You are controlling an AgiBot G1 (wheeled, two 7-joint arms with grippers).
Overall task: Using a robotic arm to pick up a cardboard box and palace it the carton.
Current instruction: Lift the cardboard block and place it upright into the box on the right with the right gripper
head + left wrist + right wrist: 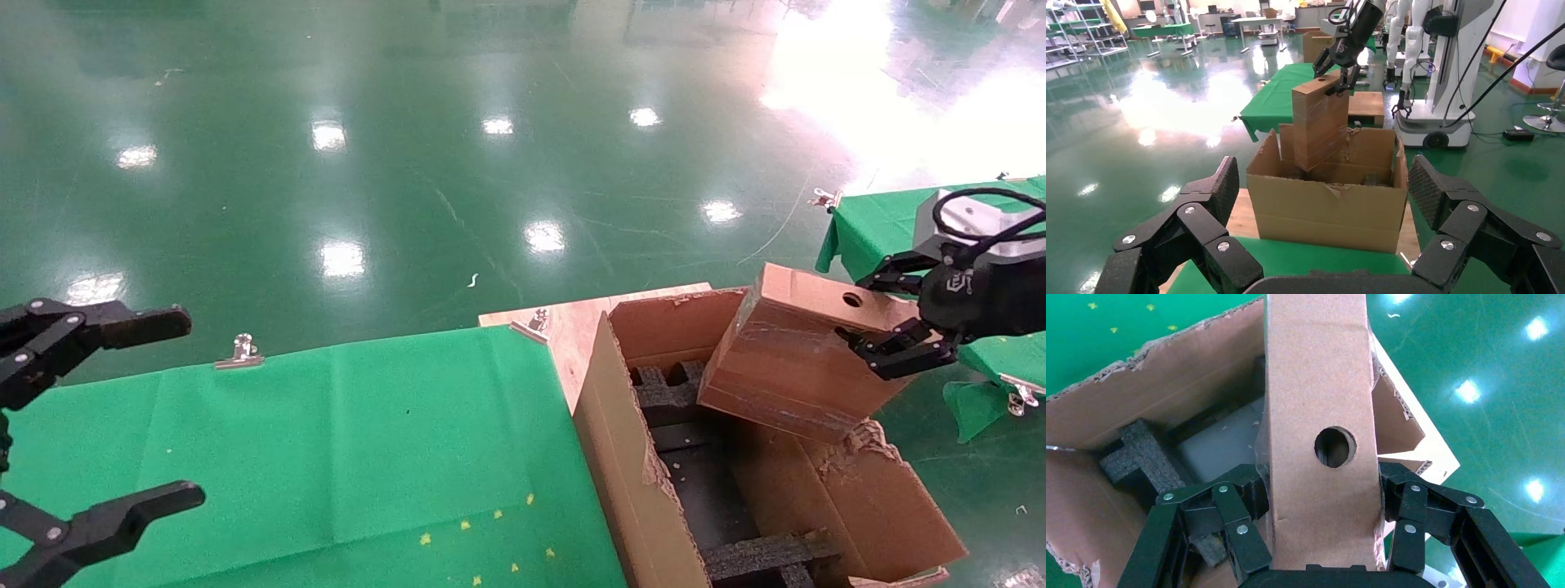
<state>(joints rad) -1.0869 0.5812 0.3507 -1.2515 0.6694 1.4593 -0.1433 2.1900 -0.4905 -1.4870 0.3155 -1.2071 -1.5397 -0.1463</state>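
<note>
Black, all-dark left gripper (98, 416) hangs at the far left over the green cloth-covered table (343, 441), fingers spread wide w/ nothing between them; looks parked. Moving right: the big brown corrugated carton (629, 457) w/ torn flap edges and black foam inserts (760, 555) sits just beside the table. Above its far end, the small flat brown cardboard box (793, 359) w/ a round hole hangs tilted, lower edge dipping past the rim, not yet resting inside. Right gripper (895, 318) is clenched on the box's top end, a finger on each broad face. Box's long axis points away from the jaws down into the carton, so I'd judge lowering comes next.
</note>
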